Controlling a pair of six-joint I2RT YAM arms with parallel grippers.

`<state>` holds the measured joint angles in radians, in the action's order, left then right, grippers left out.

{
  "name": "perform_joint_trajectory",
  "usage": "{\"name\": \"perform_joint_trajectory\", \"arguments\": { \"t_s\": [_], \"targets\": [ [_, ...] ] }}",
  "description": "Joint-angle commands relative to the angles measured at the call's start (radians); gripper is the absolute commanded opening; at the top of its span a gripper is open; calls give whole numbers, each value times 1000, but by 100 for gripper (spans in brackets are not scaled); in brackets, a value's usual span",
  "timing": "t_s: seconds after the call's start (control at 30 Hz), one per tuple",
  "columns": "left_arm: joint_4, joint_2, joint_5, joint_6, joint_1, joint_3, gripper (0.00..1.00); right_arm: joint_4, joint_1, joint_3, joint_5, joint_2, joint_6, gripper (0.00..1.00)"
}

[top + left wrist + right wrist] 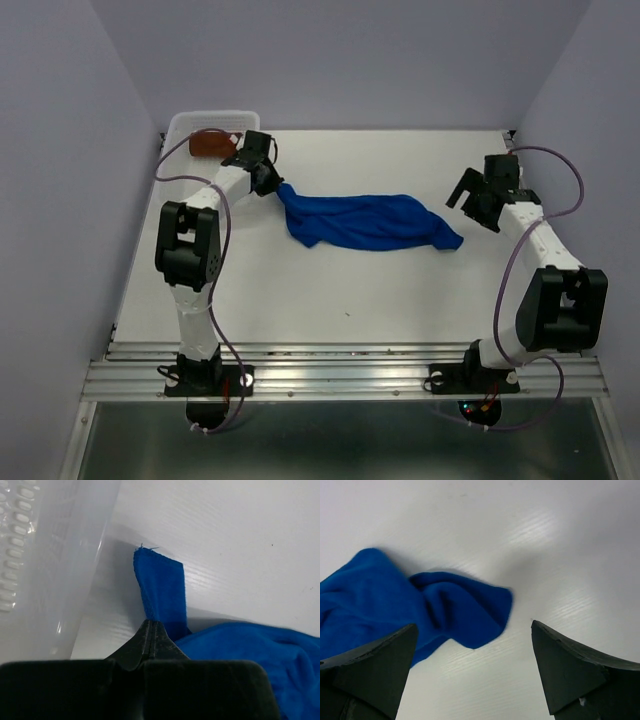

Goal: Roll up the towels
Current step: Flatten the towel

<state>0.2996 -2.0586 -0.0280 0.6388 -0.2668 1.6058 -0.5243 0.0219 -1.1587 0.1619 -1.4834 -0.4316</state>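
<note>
The blue towel [370, 222] lies crumpled in a long strip across the middle of the table. My left gripper [272, 186] is shut on its left corner [161, 587], next to the basket; a flap of cloth sticks out past the closed jaws. The towel's right end [465, 612] lies on the table just ahead of my right gripper [470, 200], which is open and empty, hovering to the right of it. The rust-brown towel [212, 143] sits rolled inside the white basket [190, 122] at the far left.
The basket's translucent perforated wall [45, 565] is close to the left of my left gripper. Lavender walls enclose the table on three sides. The metal rail [340, 375] with the arm bases runs along the near edge.
</note>
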Motion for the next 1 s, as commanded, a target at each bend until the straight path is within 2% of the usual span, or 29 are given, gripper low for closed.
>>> {"name": "perform_joint_trajectory", "arguments": {
  "t_s": [0.0, 0.13, 0.23, 0.37, 0.57, 0.63, 0.97],
  "targets": [
    [-28, 113, -27, -7, -14, -98, 0, -29, 142, 54, -49, 12, -90, 100],
    [-48, 130, 2, -25, -15, -145, 0, -11, 156, 57, -116, -60, 10, 99],
    [-44, 121, 5, -31, -14, -126, 0, 23, 156, 31, -191, -101, 76, 99],
    [-34, 121, -4, -33, -15, -113, 0, 23, 156, 4, -216, -170, 113, 97],
    [-31, 129, -1, -39, -15, -109, 0, -26, 124, -21, -43, -224, 99, 97],
    [-37, 130, 5, -39, -15, -112, 0, -23, 115, -30, -35, -244, 91, 96],
    [-30, 115, 13, -41, -11, -104, 0, -23, 38, -78, 19, -362, 116, 78]
  ]
}}
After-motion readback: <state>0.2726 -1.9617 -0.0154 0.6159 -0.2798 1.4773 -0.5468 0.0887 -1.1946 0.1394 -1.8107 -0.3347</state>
